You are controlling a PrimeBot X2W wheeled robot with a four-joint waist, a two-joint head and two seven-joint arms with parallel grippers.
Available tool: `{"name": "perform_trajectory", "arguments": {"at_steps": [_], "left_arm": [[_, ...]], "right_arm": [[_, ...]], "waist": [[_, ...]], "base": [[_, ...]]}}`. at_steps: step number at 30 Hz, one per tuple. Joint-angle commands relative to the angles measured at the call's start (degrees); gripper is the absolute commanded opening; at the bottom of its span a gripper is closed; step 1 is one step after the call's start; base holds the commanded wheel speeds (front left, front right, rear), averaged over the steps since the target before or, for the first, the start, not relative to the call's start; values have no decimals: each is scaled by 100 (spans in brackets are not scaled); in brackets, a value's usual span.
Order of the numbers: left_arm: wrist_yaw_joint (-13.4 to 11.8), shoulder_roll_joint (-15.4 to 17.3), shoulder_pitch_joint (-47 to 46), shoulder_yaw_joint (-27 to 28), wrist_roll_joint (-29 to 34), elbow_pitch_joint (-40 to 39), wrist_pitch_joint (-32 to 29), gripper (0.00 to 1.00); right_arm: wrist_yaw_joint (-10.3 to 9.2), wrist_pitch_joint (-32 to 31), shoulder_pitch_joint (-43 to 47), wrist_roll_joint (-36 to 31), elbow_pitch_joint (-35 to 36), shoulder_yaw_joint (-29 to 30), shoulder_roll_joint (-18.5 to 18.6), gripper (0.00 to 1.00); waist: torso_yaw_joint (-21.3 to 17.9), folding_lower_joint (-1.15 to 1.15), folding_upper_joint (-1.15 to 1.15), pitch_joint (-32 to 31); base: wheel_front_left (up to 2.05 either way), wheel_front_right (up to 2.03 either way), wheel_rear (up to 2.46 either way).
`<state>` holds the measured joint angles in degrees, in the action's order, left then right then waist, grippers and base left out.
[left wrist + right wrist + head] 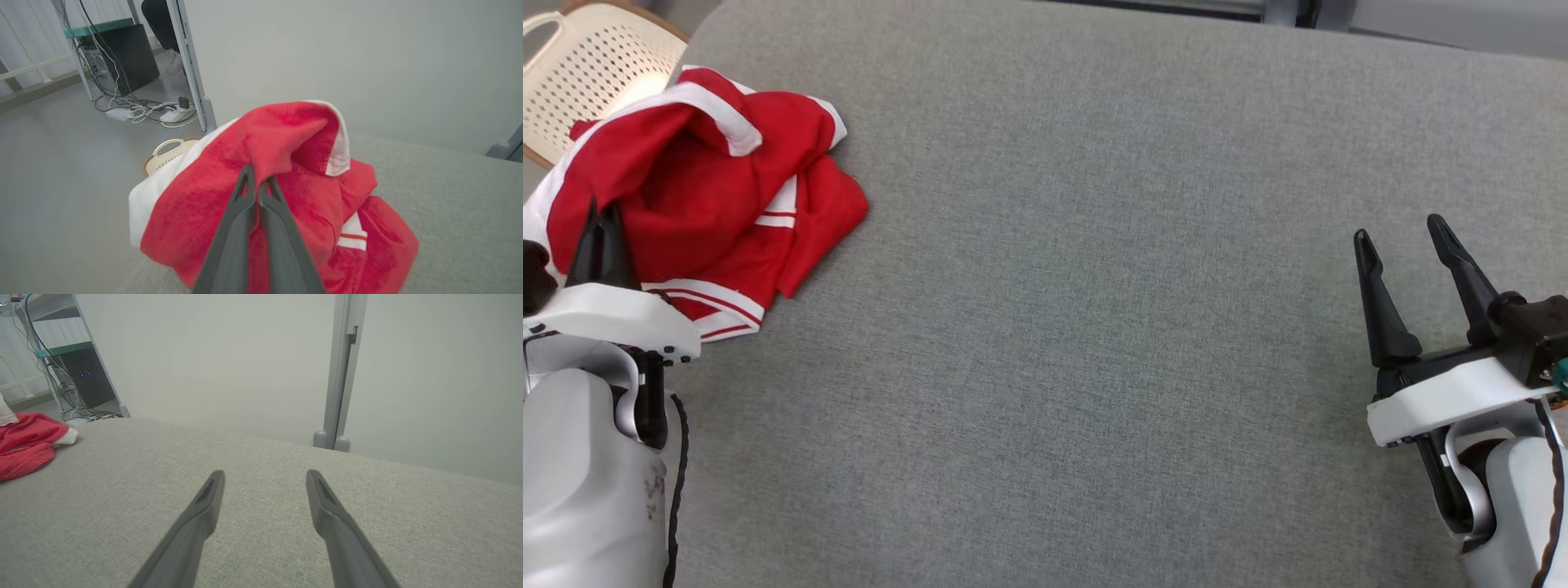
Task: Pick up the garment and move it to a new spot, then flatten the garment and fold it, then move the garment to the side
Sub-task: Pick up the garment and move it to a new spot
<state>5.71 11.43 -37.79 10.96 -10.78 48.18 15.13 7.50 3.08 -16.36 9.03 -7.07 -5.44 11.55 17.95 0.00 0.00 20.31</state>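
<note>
A crumpled red garment point(711, 188) with white trim lies at the far left of the grey padded table point(1094, 327). My left gripper point(602, 214) is shut on a raised fold of the garment point(286, 163); in the left wrist view the gripper point(257, 175) has its two fingers pressed together with red cloth pinched between the tips. At the table's right side my right gripper point(1401, 233) hangs open above bare fabric, far from the garment. The right wrist view shows that gripper point(265, 475) spread wide, with the garment point(28, 445) at the far left edge.
A cream perforated basket point(580, 73) stands off the table's left corner, seen as a basket point(167, 153) behind the garment in the left wrist view. Cables and a dark cabinet point(122, 57) sit on the floor beyond. A grey post point(341, 371) rises behind the table.
</note>
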Motion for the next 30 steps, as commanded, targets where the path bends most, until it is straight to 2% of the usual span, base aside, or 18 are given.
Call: {"name": "perform_trajectory", "arguments": {"at_steps": [1, 10, 17, 23, 30], "left_arm": [[13, -14, 120, 66, 44, -284, 2, 0], [117, -288, 908, -30, 317, -2427, 1, 0], [172, -608, 1785, -720, 345, -4057, 1, 0], [173, -772, 2153, -1852, 102, -4420, -111, 0], [179, -825, 1662, -3368, -318, -4178, -123, 0]], "right_arm": [[-2, 67, 50, 7, -29, 38, -7, 100], [-2, 233, 377, 63, -136, 221, -191, 100], [-2, 215, 528, 98, -36, 231, -318, 100], [-2, 199, 556, 100, 55, 248, -400, 100], [-1, 272, 428, 117, 146, 249, -508, 100]], "waist": [[31, 0, 0, -149], [-95, 0, 0, -915], [-523, 0, 0, -1138], [-1137, 0, 0, -1015], [-2114, 0, 0, -534]], "base": [[0, 0, 0], [0, 0, 0], [0, 0, 0], [0, 0, 0], [0, 0, 0]]}}
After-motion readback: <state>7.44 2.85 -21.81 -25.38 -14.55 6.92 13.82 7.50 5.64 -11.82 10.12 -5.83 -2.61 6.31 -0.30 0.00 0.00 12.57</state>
